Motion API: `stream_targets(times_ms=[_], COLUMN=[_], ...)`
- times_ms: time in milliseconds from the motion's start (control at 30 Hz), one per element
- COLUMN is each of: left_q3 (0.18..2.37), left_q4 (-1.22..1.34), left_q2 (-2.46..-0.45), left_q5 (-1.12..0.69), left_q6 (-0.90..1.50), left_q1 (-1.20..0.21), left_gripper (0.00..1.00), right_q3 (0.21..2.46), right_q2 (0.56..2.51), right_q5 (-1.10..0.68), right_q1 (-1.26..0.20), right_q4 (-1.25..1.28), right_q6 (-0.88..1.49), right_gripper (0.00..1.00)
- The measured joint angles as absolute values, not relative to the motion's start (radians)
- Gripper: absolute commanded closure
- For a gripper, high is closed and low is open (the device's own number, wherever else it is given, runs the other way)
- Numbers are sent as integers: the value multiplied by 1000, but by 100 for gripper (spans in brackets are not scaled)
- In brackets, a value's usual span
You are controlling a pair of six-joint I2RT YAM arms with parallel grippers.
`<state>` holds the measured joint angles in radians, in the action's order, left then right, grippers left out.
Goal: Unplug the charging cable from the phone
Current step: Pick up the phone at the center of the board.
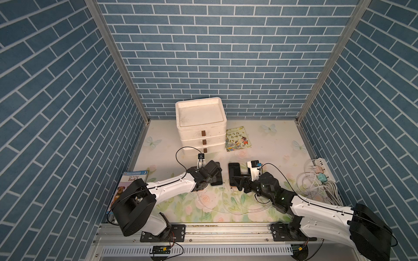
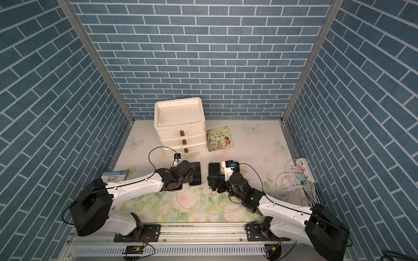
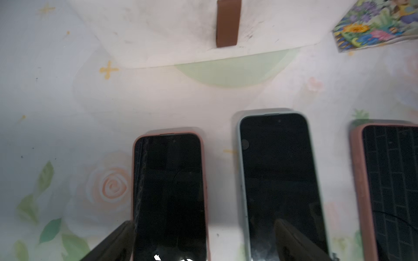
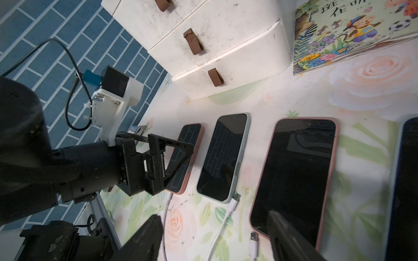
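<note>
Four dark-screened phones lay face up in a row on the floral-printed worktop [image 4: 373,95], in front of a scuffed white three-drawer chest with brown tab handles [image 4: 226,52]. From the robot's left they were a small pink-cased phone [image 4: 188,156], a pale blue-cased phone [image 4: 224,156], a larger pink-cased phone [image 4: 298,178] and a dark blue phone [image 4: 407,185] cut off by the frame edge.

The left jaws stood released and wide, grasping nothing, low over the near end of the small pink-cased phone. One black finger [image 3: 113,244] sat just outside that phone's edge and the other crossed over the pale blue-cased phone.

A thin white charging cable [image 4: 167,206] ran up to the bottom end of the small pink-cased phone; whether its plug was seated could not be told. A second white cable [image 4: 222,226] lay with its bare plug just beside the bottom corner of the pale blue-cased phone, out of the socket. A loose white plug [image 4: 253,243] lay on the worktop near the bottom end of the larger pink-cased phone.

The right jaws were released too and empty, spread above the near ends of these cables, with one dark finger [image 4: 291,239] over the bottom corner of the larger pink-cased phone.

A colourful picture book [image 4: 339,40] lay beside the chest. A white power strip [image 1: 320,166] with a tangle of white leads [image 1: 316,187] sat at the worktop's right edge.
</note>
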<state>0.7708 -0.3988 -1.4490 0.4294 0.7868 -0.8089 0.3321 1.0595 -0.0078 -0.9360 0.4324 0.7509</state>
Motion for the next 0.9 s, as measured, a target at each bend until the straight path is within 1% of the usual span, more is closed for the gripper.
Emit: stream_targets(times_ms=[133,333,567,767,900], left_q3=[725,715,715,715,705], left_q4=[-402,-383,-363,-315,-273], left_q2=[-1443,-1468,-1518,-1537,-1543], left_q5=[386,335,300,274,259], left_q6=[762,735,710,706,710], left_q1=[-749,-723,-678,-668,-665], left_gripper=[0,2,2,13,17], right_q3=[347,379,383,383,384], right_q2=[1101,1161,1210,1208,1205], right_q5=[-4,4,14,28,34], right_q1=[-956,-1015,-1036,-1036,-1036], right_q4=[430,435,448,449,449], right_q6=[744,732,732,732,731], right_gripper=[22,22,22,22,23])
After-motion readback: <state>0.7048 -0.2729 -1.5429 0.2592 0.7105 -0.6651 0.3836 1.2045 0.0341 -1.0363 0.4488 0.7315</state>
